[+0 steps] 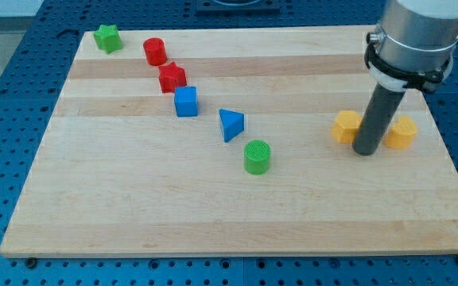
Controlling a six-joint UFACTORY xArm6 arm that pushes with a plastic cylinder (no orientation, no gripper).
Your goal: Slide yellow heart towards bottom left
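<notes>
My tip (366,150) rests between two yellow plastic blocks near the wooden worktop's (213,214) right edge; the right one (402,133) may be the heart, the left one (346,126) is unclear; bare rod, no jaws.

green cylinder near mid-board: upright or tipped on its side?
Upright. The green cylinder shows its round end face pointing up, with the curved wall below it resting on the board. It stands alone, below and right of the blue triangle.

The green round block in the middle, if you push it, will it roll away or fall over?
Probably neither. The green round block stands on its flat end on the wooden board and looks short and wide, so it should slide rather than tip or roll. It looks like a small plastic piece, likely light and stiff. My tip is far off, between two yellow blocks.
</notes>
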